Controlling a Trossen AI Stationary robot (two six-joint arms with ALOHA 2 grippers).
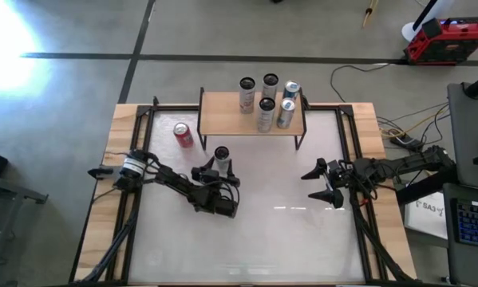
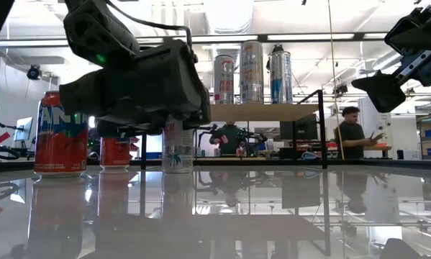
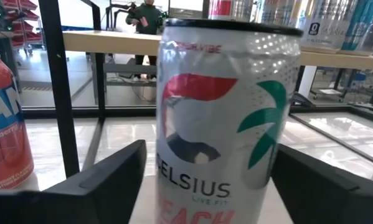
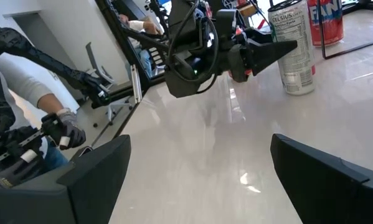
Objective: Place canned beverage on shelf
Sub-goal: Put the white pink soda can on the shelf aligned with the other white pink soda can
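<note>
Can [image 1: 221, 156], a tall silver aluminium cylinder, stands upright on the glossy table [image 1: 286, 239] before the wooden shelf [image 1: 223, 115], between the left pincer [image 1: 215, 171] fingers; contact cannot be confirmed. Risk: off-centre closure could tip it. Right pincer [image 1: 325, 182] hangs wide, empty.
</note>
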